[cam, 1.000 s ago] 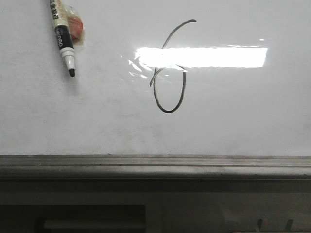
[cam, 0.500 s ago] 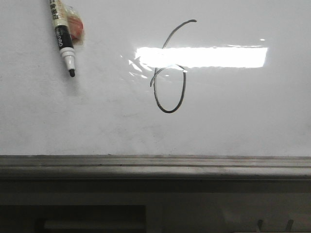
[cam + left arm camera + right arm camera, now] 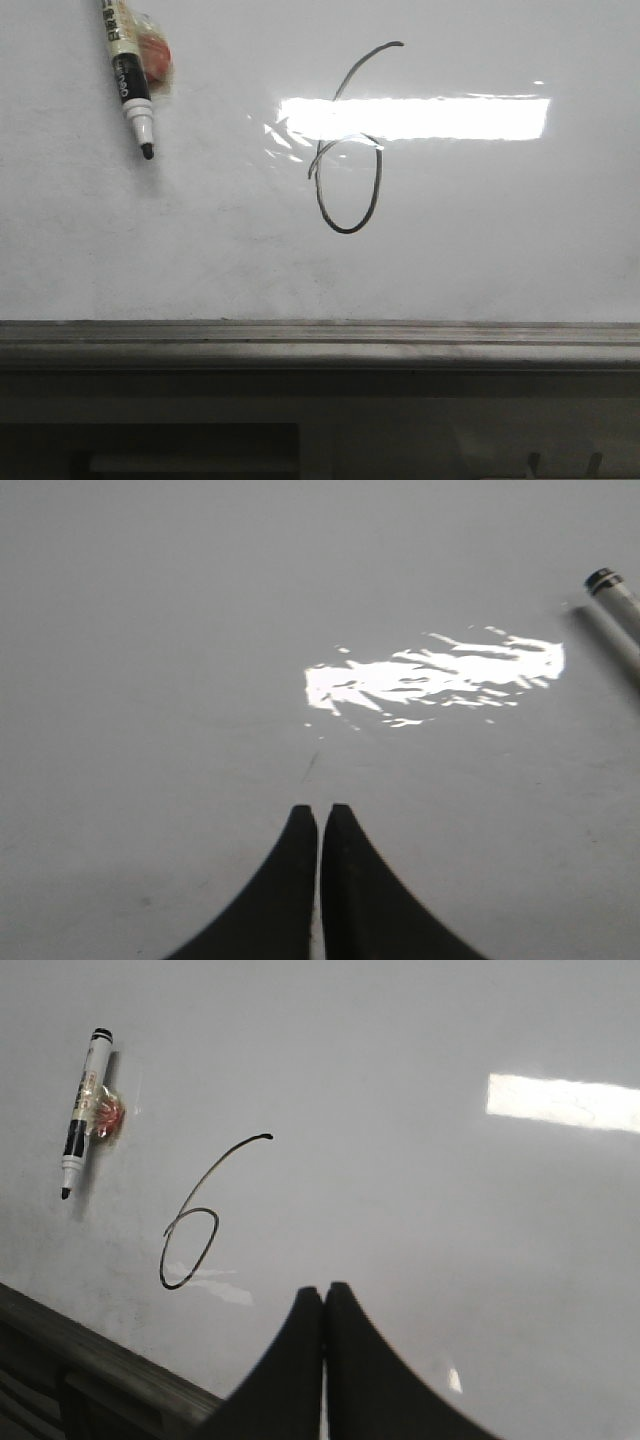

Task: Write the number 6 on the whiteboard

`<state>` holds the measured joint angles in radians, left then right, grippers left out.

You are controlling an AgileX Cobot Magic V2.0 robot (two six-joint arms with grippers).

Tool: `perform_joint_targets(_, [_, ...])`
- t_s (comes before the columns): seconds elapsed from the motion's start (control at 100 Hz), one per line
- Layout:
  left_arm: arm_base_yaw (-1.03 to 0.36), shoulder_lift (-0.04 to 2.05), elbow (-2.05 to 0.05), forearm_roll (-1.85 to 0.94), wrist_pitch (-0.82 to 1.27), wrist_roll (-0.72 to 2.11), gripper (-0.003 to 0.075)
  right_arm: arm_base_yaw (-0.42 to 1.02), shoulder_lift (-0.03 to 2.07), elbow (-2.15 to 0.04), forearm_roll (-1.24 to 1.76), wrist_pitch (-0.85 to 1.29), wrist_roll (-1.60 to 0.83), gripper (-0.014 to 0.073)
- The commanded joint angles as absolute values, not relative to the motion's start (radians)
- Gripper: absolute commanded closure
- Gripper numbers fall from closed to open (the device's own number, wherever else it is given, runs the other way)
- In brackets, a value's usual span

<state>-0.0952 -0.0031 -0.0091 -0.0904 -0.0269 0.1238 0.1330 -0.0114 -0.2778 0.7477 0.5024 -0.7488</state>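
Observation:
The number 6 (image 3: 350, 150) is drawn in thin black line on the whiteboard (image 3: 500, 240), its loop below a bright light reflection. It also shows in the right wrist view (image 3: 195, 1230). A black-and-white marker (image 3: 128, 75) lies on the board at the upper left, tip down, beside a small red wrapped thing (image 3: 155, 55). The marker also shows in the right wrist view (image 3: 82, 1110) and its end in the left wrist view (image 3: 615, 595). My left gripper (image 3: 320, 810) is shut and empty over bare board. My right gripper (image 3: 324, 1288) is shut and empty, to the right of the 6. Neither gripper shows in the front view.
A grey metal ledge (image 3: 320, 340) runs along the board's near edge, with a dark frame below it. A bright rectangular light reflection (image 3: 415, 117) lies across the board's middle.

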Motion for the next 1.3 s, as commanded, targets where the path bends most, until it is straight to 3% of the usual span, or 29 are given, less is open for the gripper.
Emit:
perform_joint_targets(0.0, [-0.082, -0.037, 0.041, -0.095, -0.082, 0.111, 0.0740, 0.127, -0.008, -0.301, 0.775, 0.440, -0.754, 0.0659])
perform_joint_targets(1.29, [-0.092, -0.035, 0.041, -0.100, -0.066, 0.111, 0.0740, 0.127, -0.008, -0.298, 0.734, 0.404, -0.754, 0.0659])
